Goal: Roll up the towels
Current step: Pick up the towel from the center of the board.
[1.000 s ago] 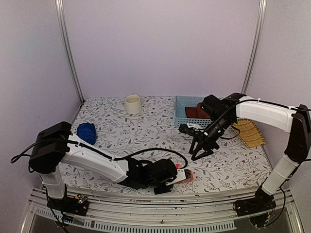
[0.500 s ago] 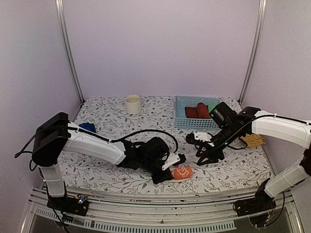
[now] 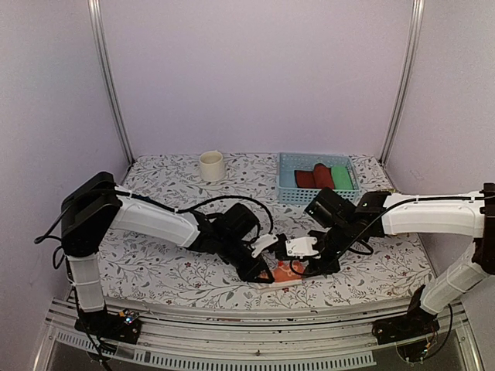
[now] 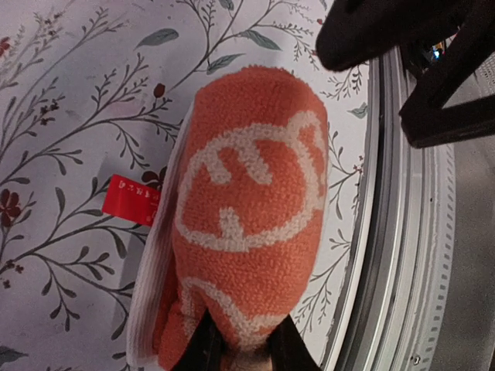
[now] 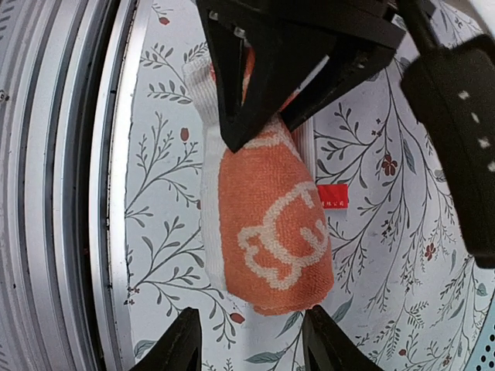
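Orange towel (image 4: 247, 232), printed with white shapes, lay rolled into a short cylinder on the floral counter (image 3: 178, 209), close to the near edge and just beside the metal rail. A white hem strip showed along one side of the roll, with a small red tag (image 4: 130, 199) sticking out flat on the counter surface.

Left end effector (image 4: 241, 340) was nearly closed, its two black fingers pinching one end of the roll; the pile bunched between them. The left arm reached across the counter from the left to the middle.

Right end effector (image 5: 251, 340) stood about half open and held nothing. Its fingertips (image 5: 182, 340) flanked the free end of the roll from the opposite side, near it but with a visible gap of counter in between. In the top view the two end effectors faced each other with the roll between them.

At the far side of the counter: a cream cup (image 3: 211, 165) and, well apart to its right, a light blue basket (image 3: 288, 164) holding a red roll (image 3: 307, 179) and a green roll (image 3: 342, 176).
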